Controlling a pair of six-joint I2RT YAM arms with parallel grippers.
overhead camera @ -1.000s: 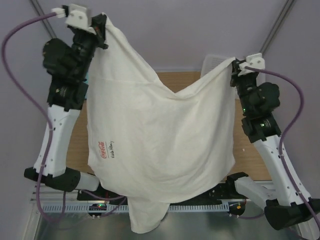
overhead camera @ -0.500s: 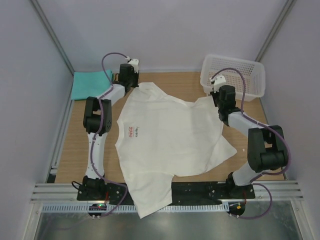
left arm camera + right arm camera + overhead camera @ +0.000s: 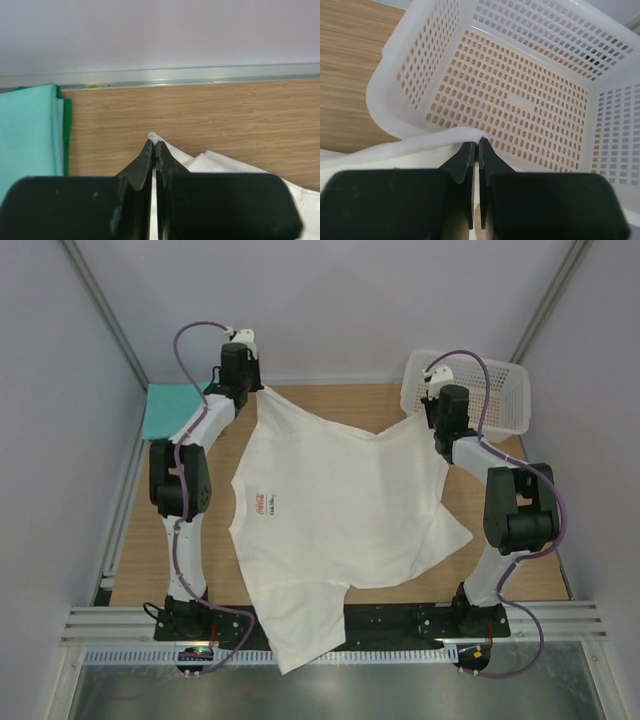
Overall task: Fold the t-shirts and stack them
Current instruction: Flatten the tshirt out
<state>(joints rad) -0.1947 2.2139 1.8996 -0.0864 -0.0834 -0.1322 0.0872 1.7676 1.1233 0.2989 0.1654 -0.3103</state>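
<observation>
Wooden table (image 3: 350, 405) inside a pale-walled enclosure.

1. White t-shirt (image 3: 340, 510): spread across the table, red print toward the left arm's side. Its long axis runs from the far edge to the near edge, and its near end overhangs the table front.
2. White mesh basket (image 3: 500, 390): far right corner.
3. Teal t-shirt (image 3: 170, 410): lies flat at far left, apart from the white one.
4. Left gripper (image 3: 248, 388): pinched tight on the shirt's far left corner.
5. Right gripper (image 3: 436, 412): pinched on the far right corner, at the basket's rim.

Finding: the whole shirt lies nearward of both grippers, and the far edge sags between them. Each arm is nearest its own corner. Judged next: lay the garment flat, release, then begin folding.
</observation>
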